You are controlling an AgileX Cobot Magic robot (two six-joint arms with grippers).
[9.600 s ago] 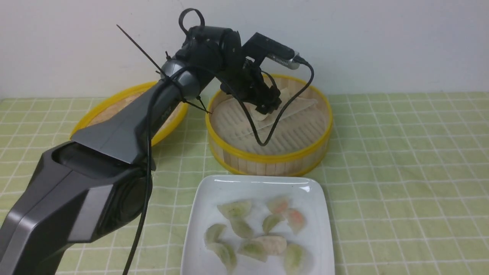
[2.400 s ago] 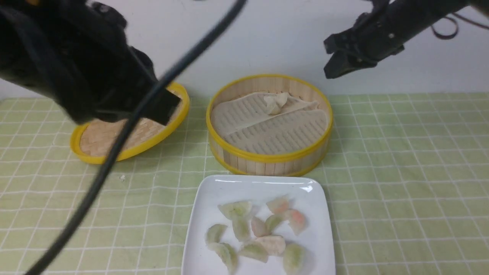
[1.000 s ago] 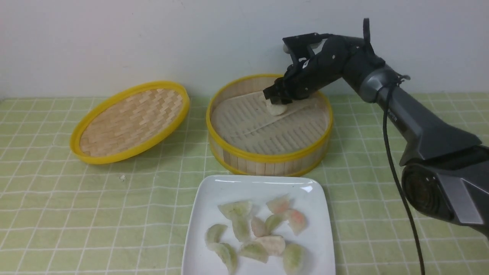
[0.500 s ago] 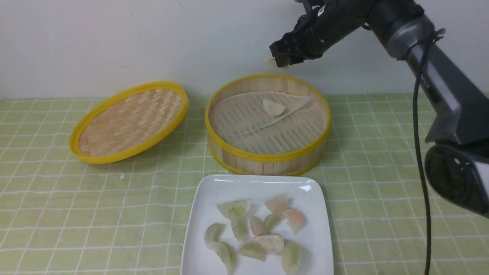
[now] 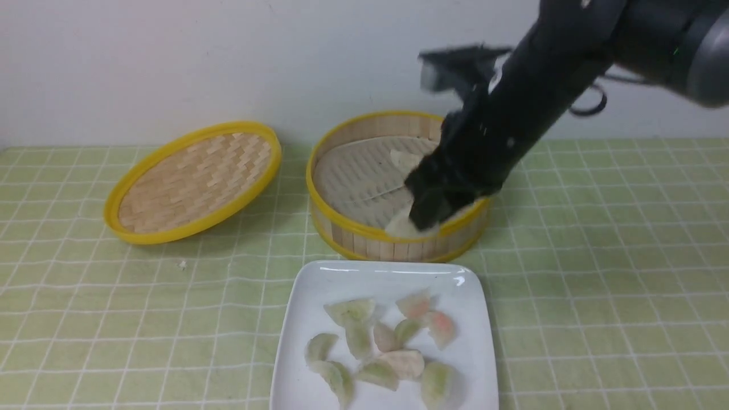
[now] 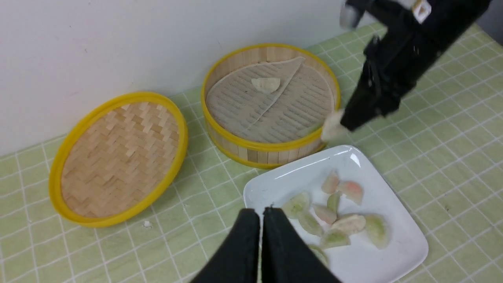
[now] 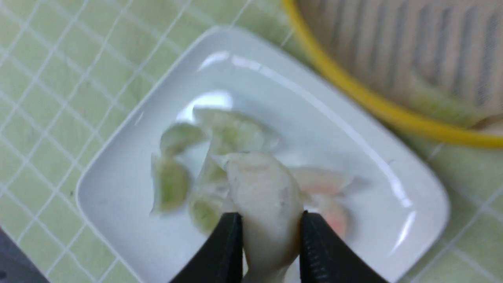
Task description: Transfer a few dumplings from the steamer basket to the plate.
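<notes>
White dumpling [image 7: 264,188] is off the liner, pinched between the two fingers of the right hand [image 7: 270,232], hanging by the near rim of the steamer basket [image 5: 364,232] on the side facing the plate [image 5: 316,287]. From the right wrist, the plate sits right behind it. Second white dumpling [image 6: 266,84] lies on the basket's ribbed liner, toward the wall side. Plate carries a bunched cluster of green and pink dumplings [image 5: 401,361]. Left hand [image 6: 261,215] is up off the bench [image 5: 598,285], fingers pressed together, nothing in it. Lid [image 5: 193,179] lies left of the basket, weave up.
</notes>
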